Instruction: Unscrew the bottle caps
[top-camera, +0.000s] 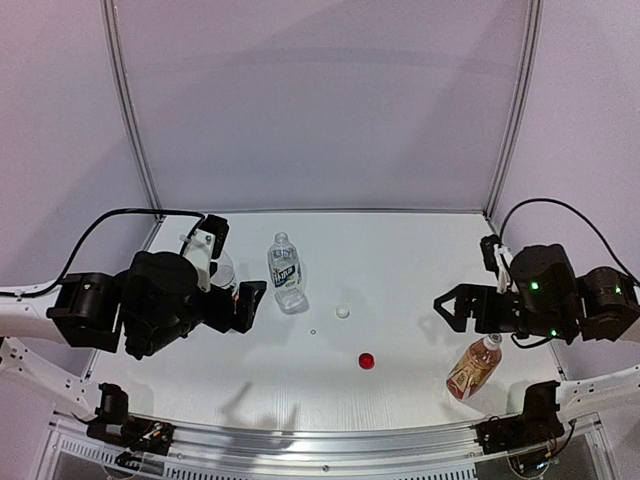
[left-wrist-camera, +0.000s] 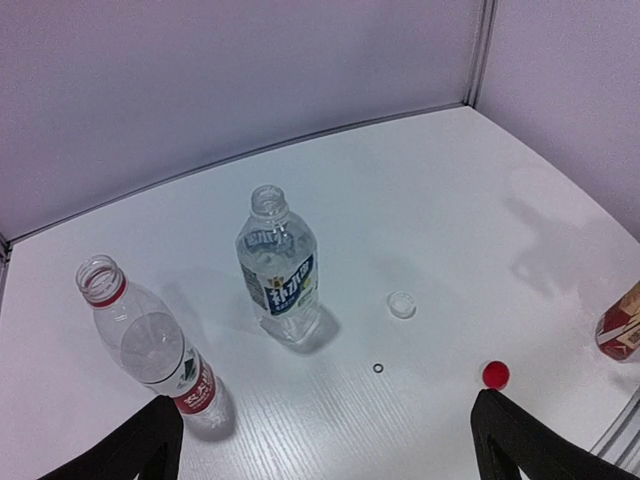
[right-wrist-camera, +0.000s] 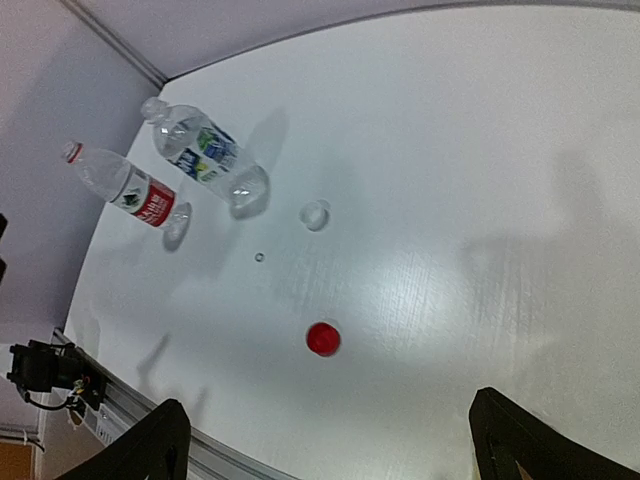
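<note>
The clear bottle with the red label (left-wrist-camera: 150, 345) stands open with no cap, close to my left gripper (top-camera: 250, 305); the left arm half hides it in the top view. The clear bottle with the green-blue label (top-camera: 286, 272) stands open at mid-table. A pale cap (top-camera: 343, 312) lies open side up to its right. The red cap (top-camera: 367, 360) lies nearer the front. The amber bottle (top-camera: 474, 368) stands at the front right, its top looking capped, just below my right gripper (top-camera: 450, 305). Both grippers are open and empty, hovering above the table.
A tiny dark ring (top-camera: 313, 332) lies between the green-blue-label bottle and the red cap. A metal rail (top-camera: 320, 440) runs along the near edge. White walls with metal posts (top-camera: 135, 120) close the back and sides.
</note>
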